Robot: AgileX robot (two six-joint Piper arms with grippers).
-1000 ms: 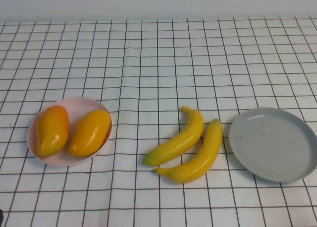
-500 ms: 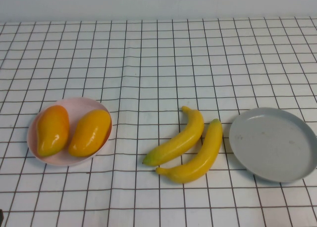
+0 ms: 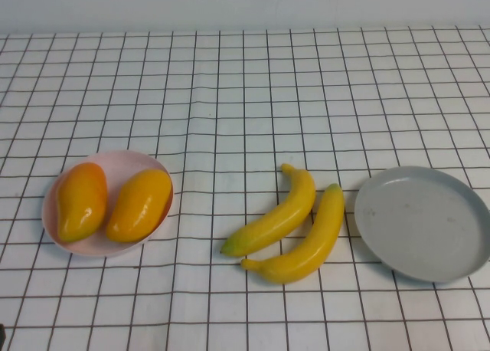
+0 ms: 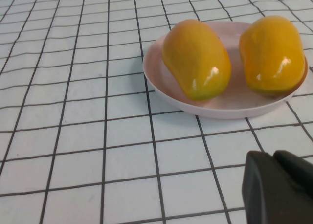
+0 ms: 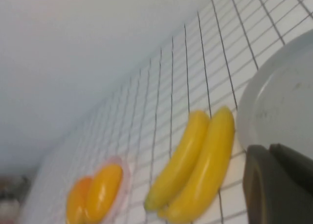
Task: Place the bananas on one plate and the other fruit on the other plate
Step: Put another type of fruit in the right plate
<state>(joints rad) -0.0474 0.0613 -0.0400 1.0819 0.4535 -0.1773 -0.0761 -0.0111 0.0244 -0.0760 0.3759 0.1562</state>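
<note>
- Bananas (image 3: 295, 224): two, yellow with greenish tips, side by side and touching, lying on the surface right of centre, between the two plates. Neither is on a plate.
- Grey plate (image 3: 426, 222): just right of the bananas, near the nearer banana's upper end but apart from it. Nothing in it; faint speckles on its face.
- Mangoes (image 3: 111, 201): two, orange-yellow and glossy, both in the pink plate (image 3: 115, 163) at the left, lying side by side, close together.
- Pink plate sits well apart from the bananas.
- Surface (image 3: 245, 98): white cloth with a black grid; slight wrinkles at the middle.
- No brands, labels or writing to read on any item.
- Left gripper (image 4: 281, 190): dark, seen only in its wrist view, low near the surface, just short of the pink plate; jaws closed, holding nothing.
- Right gripper (image 5: 279, 185): dark, seen only in its wrist view, raised near the grey plate and bananas; jaws closed, holding nothing.
</note>
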